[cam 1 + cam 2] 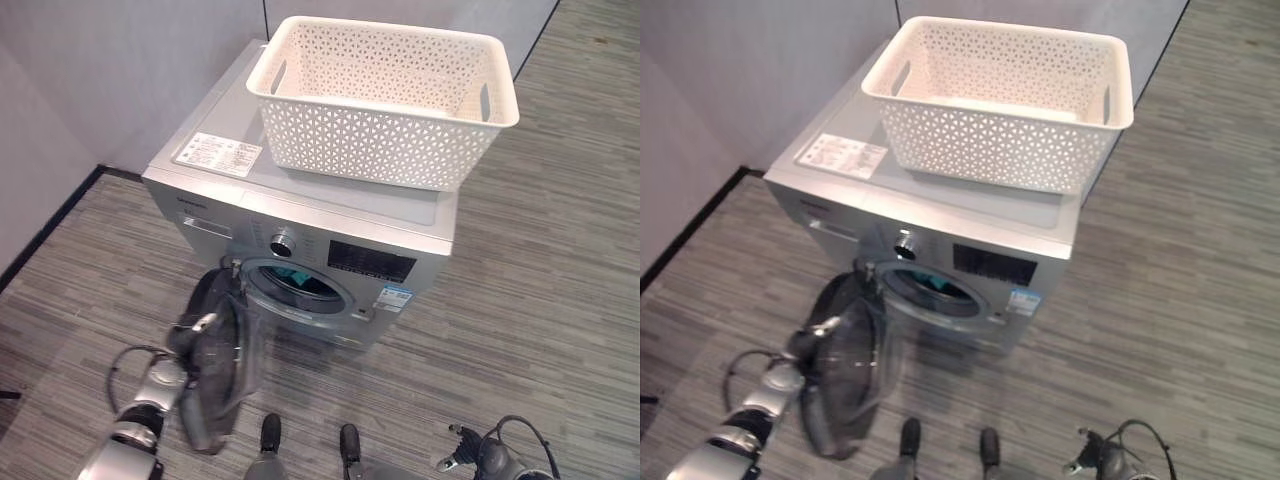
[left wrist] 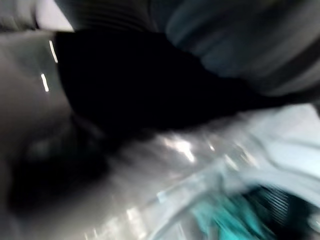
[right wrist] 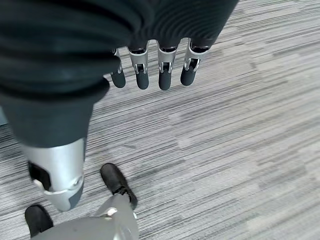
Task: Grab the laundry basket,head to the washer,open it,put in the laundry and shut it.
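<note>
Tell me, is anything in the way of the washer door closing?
Nothing visible is. The door hangs swung open, with the left hand at its edge. The gap to the round opening looks clear, and teal laundry sits inside the drum, not sticking out. The basket sits on top of the washer.

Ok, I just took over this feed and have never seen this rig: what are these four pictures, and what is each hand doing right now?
The two wide pictures come from the humanoid robot's head, looking down. They show a silver washer with a white laundry basket on top; the basket looks empty. The round door is swung open, and teal laundry shows inside the drum. The left hand is at the door's edge; whether its fingers grip it cannot be told. The blurred picture is that wrist's camera, close to the door. The last picture is the right wrist's camera: the right hand hangs over the striped floor, fingers relaxed, holding nothing.
</note>
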### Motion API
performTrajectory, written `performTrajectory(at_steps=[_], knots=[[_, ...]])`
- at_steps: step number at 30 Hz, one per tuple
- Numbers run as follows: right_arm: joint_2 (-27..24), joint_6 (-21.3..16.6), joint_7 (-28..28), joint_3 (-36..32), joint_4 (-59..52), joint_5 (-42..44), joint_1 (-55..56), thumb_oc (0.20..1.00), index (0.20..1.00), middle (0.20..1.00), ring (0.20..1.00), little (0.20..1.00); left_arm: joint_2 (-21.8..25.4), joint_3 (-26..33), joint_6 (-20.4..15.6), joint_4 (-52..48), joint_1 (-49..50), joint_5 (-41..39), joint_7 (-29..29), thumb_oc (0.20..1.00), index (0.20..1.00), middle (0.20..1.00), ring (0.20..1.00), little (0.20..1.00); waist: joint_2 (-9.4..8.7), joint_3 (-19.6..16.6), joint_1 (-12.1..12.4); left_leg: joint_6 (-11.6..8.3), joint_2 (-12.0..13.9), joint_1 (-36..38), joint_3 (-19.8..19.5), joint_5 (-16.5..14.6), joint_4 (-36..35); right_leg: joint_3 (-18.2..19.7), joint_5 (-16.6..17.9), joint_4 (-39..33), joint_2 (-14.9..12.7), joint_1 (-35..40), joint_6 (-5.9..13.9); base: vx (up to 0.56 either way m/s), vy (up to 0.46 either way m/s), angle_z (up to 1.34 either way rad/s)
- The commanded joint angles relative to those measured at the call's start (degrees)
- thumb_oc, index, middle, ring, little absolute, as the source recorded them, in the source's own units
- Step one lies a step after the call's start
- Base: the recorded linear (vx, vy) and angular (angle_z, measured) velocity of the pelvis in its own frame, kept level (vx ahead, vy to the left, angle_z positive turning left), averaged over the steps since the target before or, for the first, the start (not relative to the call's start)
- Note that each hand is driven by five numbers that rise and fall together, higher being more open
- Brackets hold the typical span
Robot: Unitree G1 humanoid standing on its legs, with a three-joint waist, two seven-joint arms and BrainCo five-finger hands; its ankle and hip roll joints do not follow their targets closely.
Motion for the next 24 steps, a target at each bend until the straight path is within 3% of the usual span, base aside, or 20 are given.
performTrajectory(at_steps=[1,2,4,5,9,10,11,16,20,24], knots=[[-3.90,0.12,-2.23,-2.99,-0.44,0.13,-2.64,1.000,1.000,1.000,1.000,1.000,-7.04,-6.64,-1.93,-0.93,-4.36,-0.67,-4.41,1.000,1.000,1.000,1.000,1.000,-4.26,3.62,-3.59,1.56,1.07,-1.57,3.26,0.08,7.30,-0.23,-4.95,-0.03,-3.79,-0.77,3.35,-0.16,-0.022,0.40],[-4.55,0.10,-2.25,-3.36,-0.72,0.28,-2.76,1.000,1.000,1.000,1.000,1.000,-6.72,-6.79,-2.32,-3.01,-3.54,-1.25,-4.76,1.000,1.000,1.000,1.000,1.000,-4.78,3.52,-3.61,2.01,0.03,-0.55,3.37,-2.75,10.25,-0.38,-4.34,-0.03,-4.45,-0.68,3.50,-0.17,-0.021,0.14],[-4.53,0.11,-2.25,-3.37,-0.73,0.28,-2.76,1.000,1.000,1.000,1.000,1.000,-6.70,-6.79,-2.31,-3.03,-3.53,-1.25,-4.77,1.000,1.000,1.000,1.000,1.000,-4.79,3.35,-3.70,2.02,-0.02,-0.83,3.28,-2.67,10.30,-0.46,-4.28,-0.03,-4.49,-0.89,3.51,0.00,-0.006,0.14],[-5.72,0.35,-2.32,-6.84,0.11,1.41,-1.20,1.000,1.000,1.000,1.000,1.000,-5.31,-6.85,-2.51,-9.62,-0.97,-1.20,-6.13,1.000,1.000,1.000,1.000,1.000,-5.18,2.13,-4.34,3.42,-2.42,3.32,5.03,-8.69,18.92,-1.85,-3.34,-0.03,-5.67,-0.81,3.90,0.01,0.000,0.32],[-6.12,0.58,-2.19,-8.56,1.39,1.82,0.09,1.000,1.000,1.000,1.000,1.000,-4.73,-7.07,-2.59,-12.03,0.12,-0.51,-6.88,1.000,1.000,1.000,1.000,1.000,-4.65,0.52,-5.28,4.04,-3.36,6.86,5.92,-10.43,16.56,-3.16,-3.30,-0.03,-5.87,-1.27,4.18,0.04,0.032,0.52],[-6.37,0.62,-2.08,-9.43,2.02,2.02,1.01,1.000,1.000,1.000,1.000,1.000,-4.62,-7.24,-2.62,-12.80,0.37,0.57,-6.91,1.000,1.000,1.000,1.000,1.000,-3.96,0.23,-6.02,4.14,-2.70,9.66,7.68,-11.29,14.08,-3.93,-3.24,-0.03,-5.82,-1.11,4.37,-0.05,0.125,0.35],[-6.49,0.55,-2.15,-11.59,2.39,2.78,3.39,1.000,1.000,1.000,1.000,1.000,-4.71,-9.06,-2.49,-14.10,-1.19,3.78,-7.16,1.000,1.000,1.000,1.000,1.000,-2.88,0.34,-7.97,2.69,-0.95,12.13,12.92,-9.26,8.81,-7.06,-2.58,-0.03,-6.73,-1.56,4.22,-0.05,0.125,0.53],[-4.80,0.61,-2.25,-11.64,2.55,3.59,4.42,1.000,1.000,1.000,1.000,1.000,-3.69,-10.17,-3.66,-19.27,0.57,2.81,-8.58,1.000,1.000,1.000,1.000,1.000,-2.53,0.08,-7.81,1.92,-0.19,14.30,11.95,-8.00,7.00,-7.58,-2.53,-0.03,-6.18,0.15,4.04,0.00,0.030,0.70],[-2.53,-0.07,-2.44,-10.32,1.59,3.69,4.92,1.000,1.000,1.000,1.000,1.000,-3.29,-12.26,-4.84,-20.05,0.92,6.52,-8.23,1.000,1.000,1.000,1.000,1.000,-2.60,-0.72,-7.72,1.74,-0.23,16.22,12.33,-8.03,4.97,-7.54,-2.59,-0.03,-5.77,1.02,4.02,0.00,0.008,0.05],[0.63,-1.33,-2.54,-8.30,-1.16,4.34,5.70,1.000,1.000,1.000,1.000,1.000,-2.37,-12.30,-7.10,-22.54,4.21,5.31,-8.11,1.000,1.000,1.000,1.000,1.000,-3.55,-1.58,-7.01,1.61,-0.60,16.06,11.18,-7.41,6.14,-7.04,-2.48,-0.03,-5.51,1.76,3.91,-0.02,-0.047,-0.06]])
